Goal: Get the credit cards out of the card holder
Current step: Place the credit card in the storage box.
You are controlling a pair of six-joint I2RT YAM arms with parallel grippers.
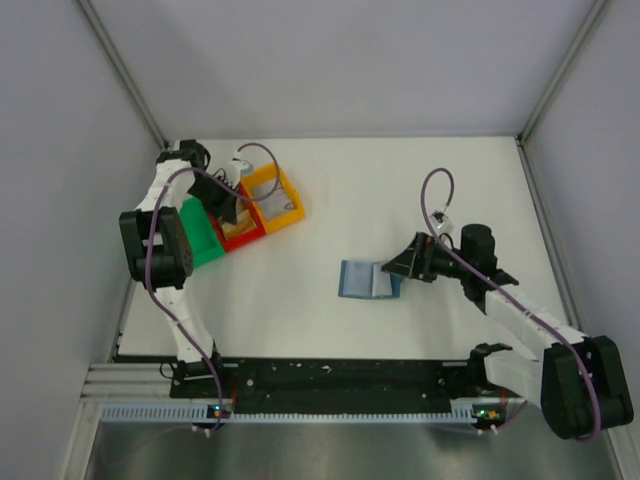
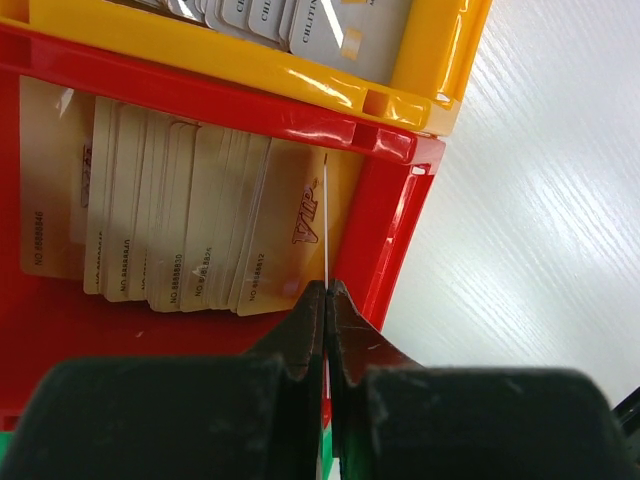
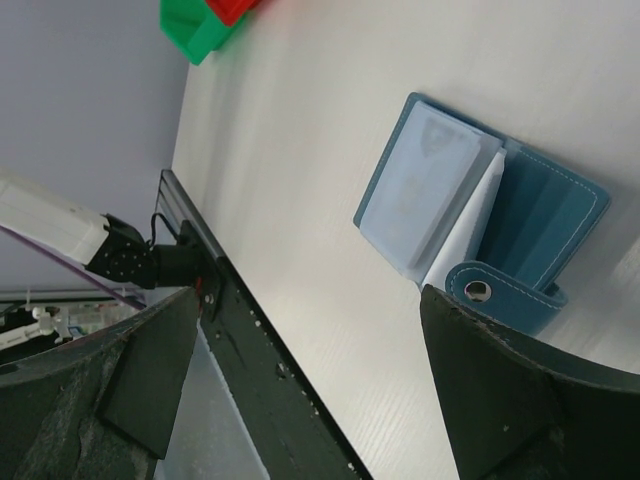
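The blue card holder (image 1: pixel 365 279) lies open on the white table, its paler inner pockets (image 3: pixel 420 185) facing up and its snap tab (image 3: pixel 480 292) next to my right finger. My right gripper (image 1: pixel 397 268) is open at the holder's right edge, with nothing between its fingers in the right wrist view (image 3: pixel 308 295). My left gripper (image 1: pixel 232 205) hangs over the red tray (image 1: pixel 243 230). In the left wrist view it (image 2: pixel 327 290) is shut on a thin card (image 2: pixel 326 220) seen edge-on above the tray's right inner wall (image 2: pixel 385 240).
A stack of beige cards (image 2: pixel 180 220) lies in the red tray. The yellow tray (image 1: pixel 275 198) with grey cards (image 2: pixel 300 20) adjoins it, and a green tray (image 1: pixel 200 238) stands on its other side. The black rail (image 1: pixel 340 378) runs along the near edge.
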